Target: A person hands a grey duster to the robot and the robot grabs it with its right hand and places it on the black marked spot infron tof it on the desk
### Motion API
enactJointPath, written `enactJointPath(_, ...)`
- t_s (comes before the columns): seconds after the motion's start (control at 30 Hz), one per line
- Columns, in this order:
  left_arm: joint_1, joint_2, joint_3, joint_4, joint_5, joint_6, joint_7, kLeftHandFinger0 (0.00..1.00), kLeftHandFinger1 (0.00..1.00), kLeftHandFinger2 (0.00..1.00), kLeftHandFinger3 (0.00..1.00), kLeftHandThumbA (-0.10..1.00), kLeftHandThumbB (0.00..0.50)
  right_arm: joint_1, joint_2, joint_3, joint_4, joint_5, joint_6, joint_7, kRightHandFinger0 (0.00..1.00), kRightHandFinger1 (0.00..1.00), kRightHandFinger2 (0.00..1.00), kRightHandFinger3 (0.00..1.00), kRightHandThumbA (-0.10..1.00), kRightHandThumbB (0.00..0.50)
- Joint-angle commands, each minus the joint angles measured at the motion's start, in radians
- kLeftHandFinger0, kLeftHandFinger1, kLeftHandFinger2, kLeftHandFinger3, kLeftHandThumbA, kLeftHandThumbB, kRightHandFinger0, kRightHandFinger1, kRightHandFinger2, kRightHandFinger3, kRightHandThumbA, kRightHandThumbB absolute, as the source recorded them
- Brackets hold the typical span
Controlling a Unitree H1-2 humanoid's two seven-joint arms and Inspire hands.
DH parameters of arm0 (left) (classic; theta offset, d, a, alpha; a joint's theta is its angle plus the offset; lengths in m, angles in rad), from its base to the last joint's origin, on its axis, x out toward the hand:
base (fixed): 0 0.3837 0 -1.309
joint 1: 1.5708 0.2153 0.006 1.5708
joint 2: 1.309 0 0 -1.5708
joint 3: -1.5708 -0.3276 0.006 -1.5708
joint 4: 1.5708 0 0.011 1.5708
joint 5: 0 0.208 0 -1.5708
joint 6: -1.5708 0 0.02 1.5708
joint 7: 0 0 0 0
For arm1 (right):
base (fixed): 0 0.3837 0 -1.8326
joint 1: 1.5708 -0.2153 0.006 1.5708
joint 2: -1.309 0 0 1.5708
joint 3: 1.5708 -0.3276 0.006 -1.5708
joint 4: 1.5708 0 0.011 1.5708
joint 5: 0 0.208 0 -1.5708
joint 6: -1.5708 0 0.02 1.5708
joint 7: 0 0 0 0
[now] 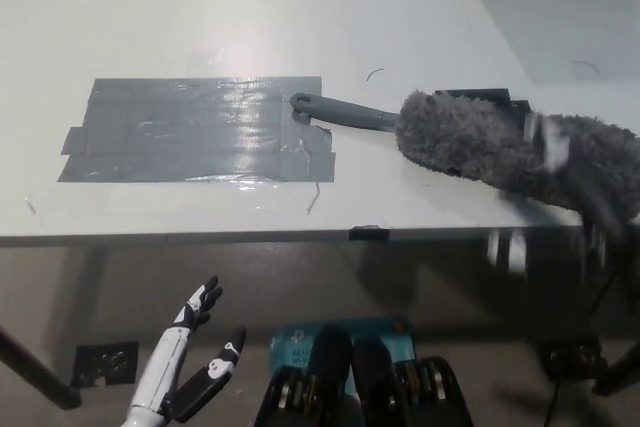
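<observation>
I see a white desk (300, 7) filling the upper view, with glare on its surface. Below its front edge I see a dim grey floor (90, 287) in shadow.
</observation>
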Motion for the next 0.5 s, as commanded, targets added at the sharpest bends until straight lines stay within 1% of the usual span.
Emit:
enactJointPath(0.0,0.047,-0.007,-0.017,-0.032,-0.009,-0.08,0.005,1.0,1.0,1.0,1.0,0.8,0.178,0.232,0.124,-0.03,-0.12,0.099,-0.262,-0.146,1.0,1.0,1.0,1.0,1.0,0.265)
enactJointPath(0.03,0.05,-0.007,-0.017,-0.032,-0.007,-0.081,0.006,1.0,1.0,1.0,1.0,0.83,0.185,0.237,0.136,-0.031,-0.088,0.099,-0.281,-0.148,1.0,1.0,1.0,1.0,1.0,0.268)
enactJointPath(0.07,0.056,-0.009,-0.019,-0.028,-0.005,-0.09,0.009,1.0,1.0,1.0,1.0,0.87,0.192,0.248,0.165,-0.032,0.011,0.089,-0.316,-0.164,1.0,1.0,1.0,1.0,1.0,0.297)
enactJointPath(0.13,0.058,-0.014,-0.018,-0.025,-0.006,-0.092,0.015,1.0,1.0,1.0,1.0,0.9,0.21,0.243,0.193,-0.032,0.148,0.068,-0.333,-0.177,1.0,1.0,1.0,1.0,1.0,0.344)
enactJointPath(0.17,0.062,-0.014,-0.015,-0.032,-0.008,-0.084,0.014,1.0,1.0,1.0,1.0,0.91,0.217,0.238,0.193,-0.026,0.194,0.042,-0.362,-0.186,1.0,1.0,1.0,1.0,1.0,0.316)
enactJointPath(0.23,0.072,-0.007,-0.008,-0.048,-0.012,-0.078,0.011,1.0,1.0,1.0,1.0,0.92,0.222,0.231,0.192,-0.015,0.253,0.002,-0.397,-0.199,1.0,1.0,1.0,1.0,1.0,0.292)
enactJointPath(0.3,0.072,-0.005,-0.004,-0.059,-0.013,-0.07,0.008,1.0,1.0,1.0,1.0,0.93,0.218,0.222,0.194,-0.018,0.31,-0.008,-0.43,-0.211,1.0,1.0,1.0,1.0,1.0,0.304)
enactJointPath(0.37,0.064,-0.008,-0.003,-0.058,-0.021,-0.081,0.008,1.0,1.0,1.0,1.0,0.91,0.209,0.216,0.194,-0.03,0.343,0.023,-0.435,-0.203,1.0,1.0,1.0,1.0,1.0,0.333)
enactJointPath(0.47,0.064,-0.015,-0.006,-0.062,-0.023,-0.077,0.007,1.0,1.0,1.0,1.0,0.9,0.212,0.223,0.196,-0.037,0.356,0.045,-0.455,-0.203,1.0,1.0,1.0,1.0,1.0,0.343)
